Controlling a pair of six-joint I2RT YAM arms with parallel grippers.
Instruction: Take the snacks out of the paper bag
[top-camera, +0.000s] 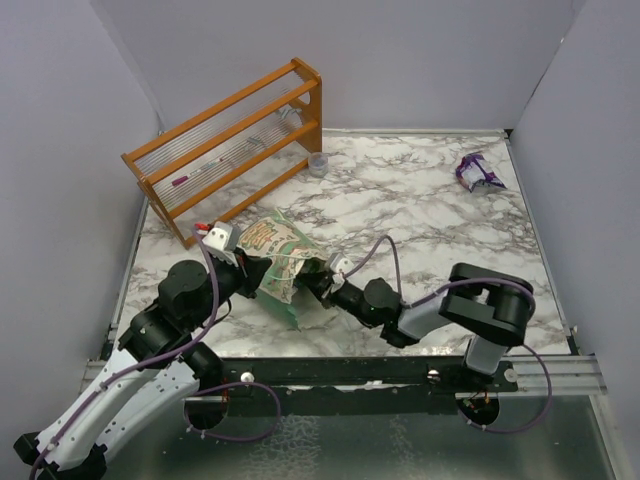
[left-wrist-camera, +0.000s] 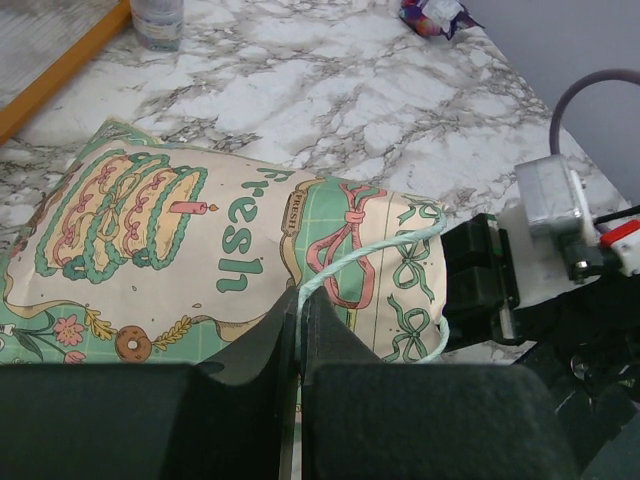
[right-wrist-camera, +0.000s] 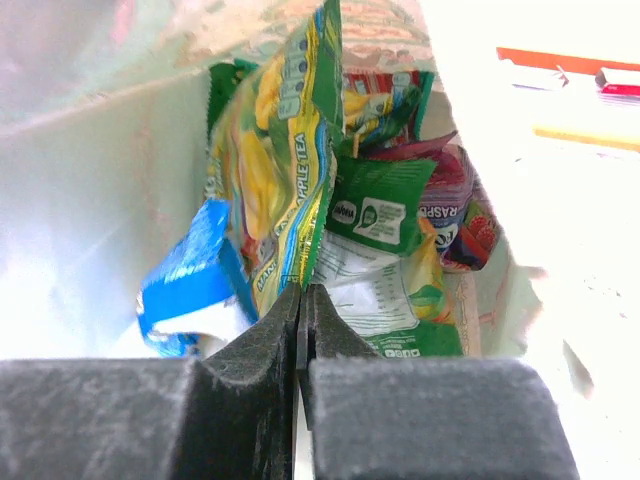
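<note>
- Paper bag (top-camera: 283, 250) on its side on the marble table (top-camera: 430, 220), cream printed front up, mouth turned toward the right arm, near the front edge between the two grippers.
- Left gripper (left-wrist-camera: 298, 300) to the left of the bag's mouth, pinched tight on the bag's mint cord handle (left-wrist-camera: 345, 257), fingers together with no gap showing.
- Right gripper (right-wrist-camera: 302, 298) inside the bag's mouth, fingers clamped together on the lower edge of a yellow-green packet (right-wrist-camera: 285, 170), the nearest of the packets in there.
- Blue packet (right-wrist-camera: 190, 285) left of that one, against the cream inner wall.
- Green packet (right-wrist-camera: 380, 215) and purple-red raspberry packet (right-wrist-camera: 455, 215) behind and to the right, both inside the bag.
- Purple packet (top-camera: 480, 172) already out, lying alone near the far right corner of the table, well apart from the bag.
- Orange wooden rack (top-camera: 230, 140) at the far left, beyond the bag.
- Small clear jar (top-camera: 318, 163) just beside the rack's right end.
</note>
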